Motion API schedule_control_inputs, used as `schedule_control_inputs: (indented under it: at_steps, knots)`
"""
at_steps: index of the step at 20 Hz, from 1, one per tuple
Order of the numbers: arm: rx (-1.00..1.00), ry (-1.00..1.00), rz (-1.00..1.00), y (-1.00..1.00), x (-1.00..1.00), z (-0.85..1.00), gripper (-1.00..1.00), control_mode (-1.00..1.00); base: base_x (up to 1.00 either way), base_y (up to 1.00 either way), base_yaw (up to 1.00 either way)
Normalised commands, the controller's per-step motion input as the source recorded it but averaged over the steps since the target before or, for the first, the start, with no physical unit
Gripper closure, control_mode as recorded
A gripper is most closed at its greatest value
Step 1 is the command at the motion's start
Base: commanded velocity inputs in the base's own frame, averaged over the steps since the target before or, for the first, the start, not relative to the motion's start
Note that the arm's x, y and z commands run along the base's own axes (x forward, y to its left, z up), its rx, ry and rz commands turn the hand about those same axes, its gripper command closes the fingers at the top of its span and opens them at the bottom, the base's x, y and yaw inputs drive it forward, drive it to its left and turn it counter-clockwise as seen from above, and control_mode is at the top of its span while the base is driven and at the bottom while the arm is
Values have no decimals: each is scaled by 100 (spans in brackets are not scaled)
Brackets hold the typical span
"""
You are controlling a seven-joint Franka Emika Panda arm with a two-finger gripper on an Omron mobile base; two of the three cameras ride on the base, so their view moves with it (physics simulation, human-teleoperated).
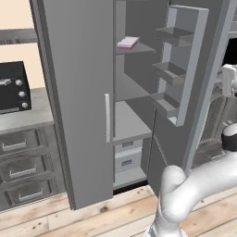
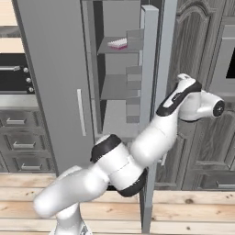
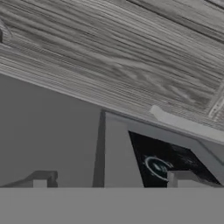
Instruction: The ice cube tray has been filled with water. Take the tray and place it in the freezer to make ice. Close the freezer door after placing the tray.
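ice cube tray (image 1: 127, 43) flat, pink-rimmed, on grey freezer (image 1: 78, 92) shelf.

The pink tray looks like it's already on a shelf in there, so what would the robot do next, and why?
Probably swing the open freezer door shut. The ice cube tray already lies on an upper shelf of the freezer, the door stands wide open, and the arm is reaching round behind it. The gripper is open and holds nothing.

Pink tray (image 1: 127, 43) (pale), grey freezer (image 1: 78, 92)
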Motion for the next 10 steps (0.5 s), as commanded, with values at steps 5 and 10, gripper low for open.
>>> schedule_control_inputs:
  at_steps: [5, 10]
  knots:
    - [0, -13, 23, 66, -18, -24, -100, -100, 0, 0, 0]
    - [0, -12, 21, 95, 0, -3, -100, -100, 0, 0, 0]
